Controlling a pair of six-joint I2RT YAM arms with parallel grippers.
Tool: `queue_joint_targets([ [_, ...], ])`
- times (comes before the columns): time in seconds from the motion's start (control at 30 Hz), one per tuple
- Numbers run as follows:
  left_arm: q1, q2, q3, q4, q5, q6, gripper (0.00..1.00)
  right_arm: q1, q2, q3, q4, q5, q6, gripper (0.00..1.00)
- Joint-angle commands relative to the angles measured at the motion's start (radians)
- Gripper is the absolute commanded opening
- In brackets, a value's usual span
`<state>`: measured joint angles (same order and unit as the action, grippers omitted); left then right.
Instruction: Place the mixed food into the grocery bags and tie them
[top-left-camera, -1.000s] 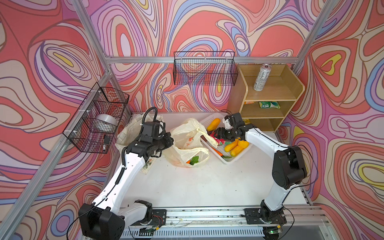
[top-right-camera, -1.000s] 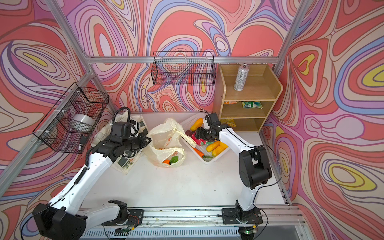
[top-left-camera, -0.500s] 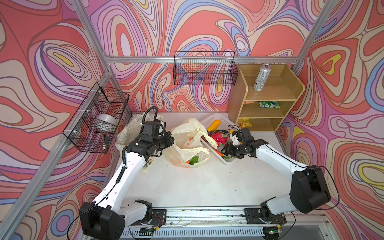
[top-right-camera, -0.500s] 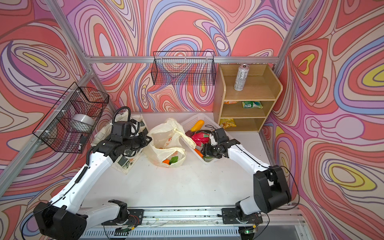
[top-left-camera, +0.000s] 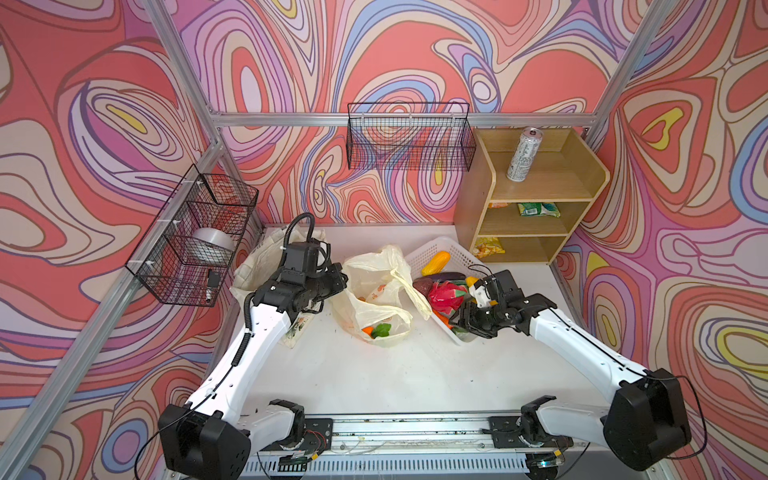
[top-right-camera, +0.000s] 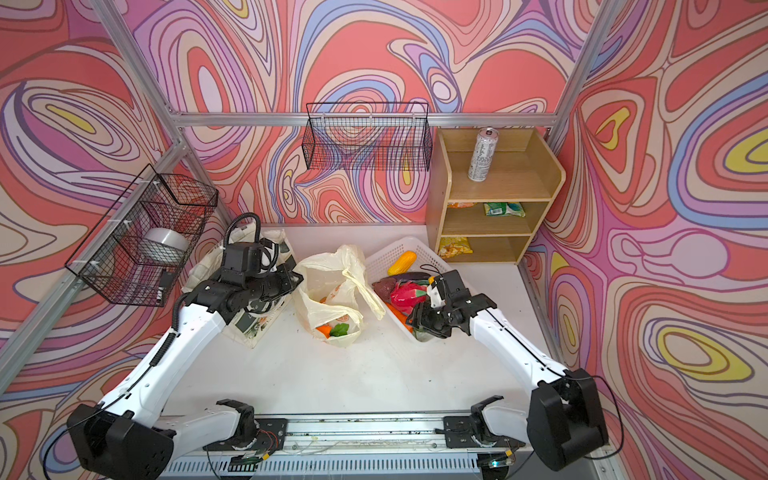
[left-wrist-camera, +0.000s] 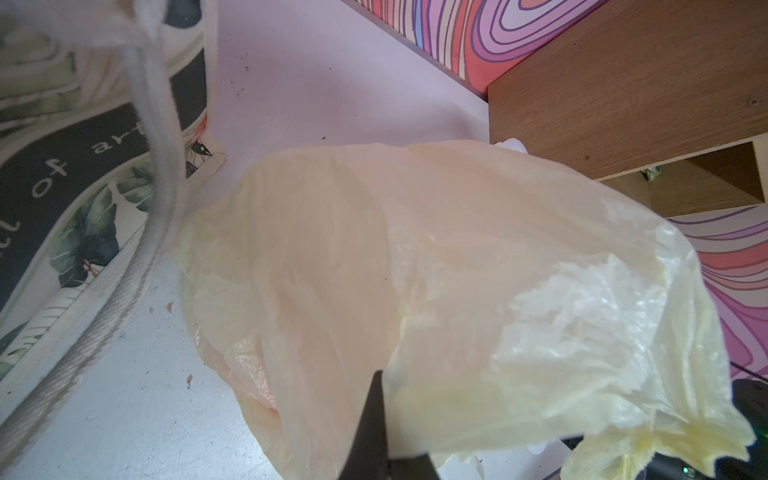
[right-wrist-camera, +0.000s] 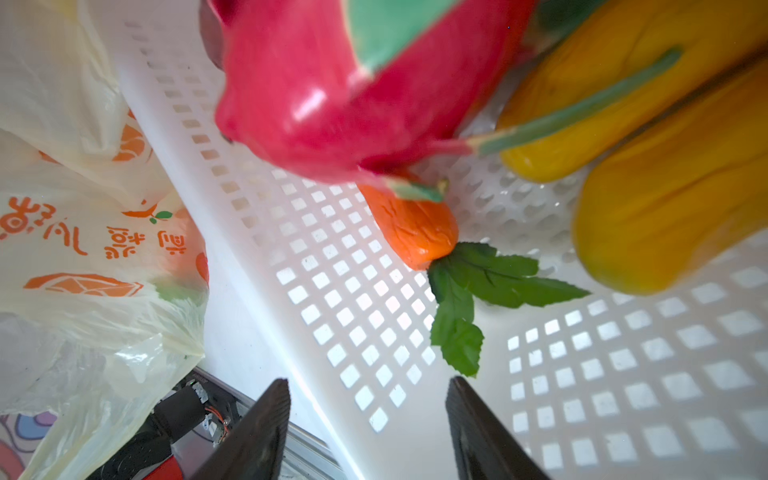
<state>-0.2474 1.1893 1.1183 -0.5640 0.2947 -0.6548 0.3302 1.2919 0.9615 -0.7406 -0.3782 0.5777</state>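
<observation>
1. The canvas tote (top-left-camera: 257, 266) lies slack left of the plastic bag (top-left-camera: 374, 286); we leave it alone for this step.
2. The left gripper (top-left-camera: 341, 281) is clamped on the plastic bag's left rim. We hold that rim high and taut so the mouth gapes.
3. Just right of the plastic bag, in the white basket (right-wrist-camera: 353, 299), the carrot (right-wrist-camera: 411, 228) lies partly under a pink fruit (right-wrist-camera: 316, 104).
4. The right gripper (right-wrist-camera: 368, 380) hangs over the basket floor, jaws apart and empty. We straddle the carrot's body, not its leaves, close firmly, then lift clear of the basket wall.
5. Far right of the plastic bag, the can (top-left-camera: 524, 154) waits on the shelf (top-left-camera: 552, 183).
</observation>
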Motion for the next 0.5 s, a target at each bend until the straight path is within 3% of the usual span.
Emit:
queue_joint_targets([
  [0.0, 0.008, -0.003, 0.001, 0.012, -0.006, 0.002, 0.00, 0.000, 0.103, 0.250, 0.027, 0.117, -0.080, 0.66],
  [0.2, 0.008, -0.009, 0.000, 0.007, -0.006, 0.003, 0.00, -0.002, 0.413, 0.551, 0.040, 0.175, -0.185, 0.69],
  [0.37, 0.008, -0.018, -0.006, 0.011, -0.010, 0.002, 0.00, -0.002, 0.582, 0.597, 0.085, 0.125, -0.198, 0.66],
  [0.47, 0.008, -0.016, -0.011, 0.016, -0.004, 0.001, 0.00, -0.002, 0.601, 0.571, 0.065, 0.109, -0.215, 0.64],
])
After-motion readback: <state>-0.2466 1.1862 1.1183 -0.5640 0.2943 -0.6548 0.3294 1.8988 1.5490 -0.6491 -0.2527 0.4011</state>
